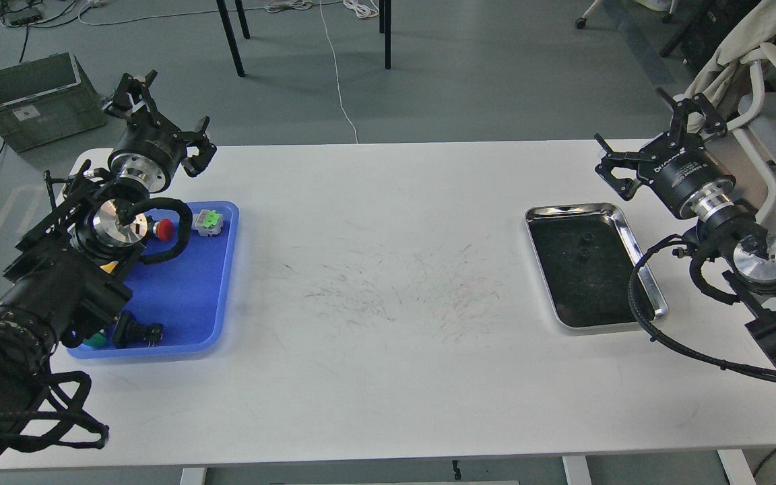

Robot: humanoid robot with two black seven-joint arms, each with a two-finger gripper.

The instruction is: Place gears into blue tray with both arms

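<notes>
Two gears point(584, 245) lie close together in the far half of a steel tray point(630, 244), on the table's point(388, 303) right side. Blue tray point(189, 296), left side, long axis running away from the viewer, holds push-buttons. Left gripper point(159, 124), beyond the blue tray: jaws apart, empty. Right gripper point(661, 135), beyond the steel tray: jaws apart, empty.

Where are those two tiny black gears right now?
In the head view, both gears lie close together in the upper middle of the steel tray on the table's right side, below the right gripper and far from the blue tray.
</notes>
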